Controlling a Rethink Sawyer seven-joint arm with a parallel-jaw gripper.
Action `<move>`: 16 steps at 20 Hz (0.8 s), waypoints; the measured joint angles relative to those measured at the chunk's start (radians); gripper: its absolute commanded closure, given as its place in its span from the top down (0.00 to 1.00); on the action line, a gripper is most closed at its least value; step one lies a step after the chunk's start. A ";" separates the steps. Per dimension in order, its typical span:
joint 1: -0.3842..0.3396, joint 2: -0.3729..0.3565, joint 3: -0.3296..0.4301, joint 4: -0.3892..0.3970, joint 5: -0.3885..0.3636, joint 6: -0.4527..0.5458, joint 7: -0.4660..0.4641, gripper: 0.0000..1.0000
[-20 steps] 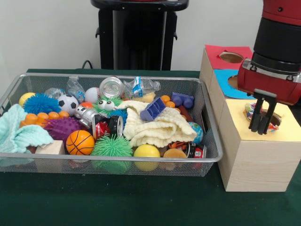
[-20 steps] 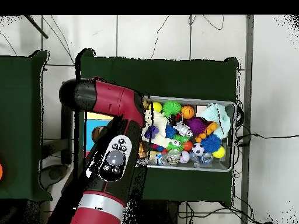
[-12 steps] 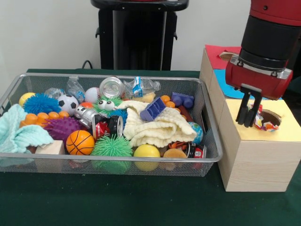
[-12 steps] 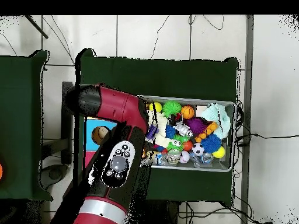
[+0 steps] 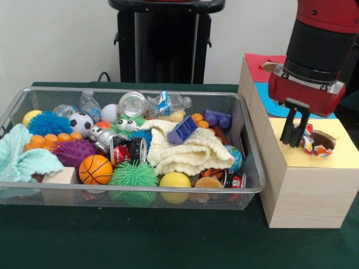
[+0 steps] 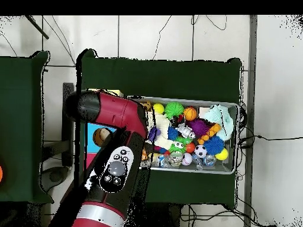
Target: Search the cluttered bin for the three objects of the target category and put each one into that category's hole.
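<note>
The fingers (image 5: 294, 133) hang empty and nearly closed above the yellow box top (image 5: 342, 147). A crumpled wrapper (image 5: 310, 143) lies on the hole's rim, at 3 o'clock. The bin (image 5: 247, 151) lies at 9 o'clock.

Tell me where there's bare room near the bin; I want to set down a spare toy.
Free: the green cloth in front of the wire bin, running to the wooden box. Crowded: the bin, packed with balls, cloths and bottles. The box top is taken up by its holes, a wrapper and the pincer hanging over it.
</note>
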 measured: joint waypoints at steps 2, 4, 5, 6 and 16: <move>0.006 0.000 0.000 0.000 0.002 0.000 0.000 0.00; 0.013 0.000 0.000 0.000 0.006 0.000 0.000 0.00; 0.019 0.001 0.000 0.000 0.009 0.000 0.000 0.00; 0.022 0.001 0.000 0.000 0.012 0.000 0.000 0.00; 0.053 0.015 0.000 0.000 0.041 0.000 0.000 0.00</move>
